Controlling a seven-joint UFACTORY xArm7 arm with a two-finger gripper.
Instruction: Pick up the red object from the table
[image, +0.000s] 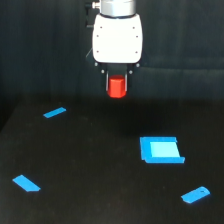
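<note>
Red-orange stubby block (117, 86) sits pinched in your claw (117, 89), the dark fingers closed against its two sides, and it hangs clear above the wide matte black counter (90, 165) at the far middle of the scene. By the look of it, the pick is made and you are in the lift. Next calls only for a steady hold and a gentle rise. Four flat blue pieces lie on the counter: a rectangular blue tile (161, 150) to the right, the slim ones well apart.
</note>
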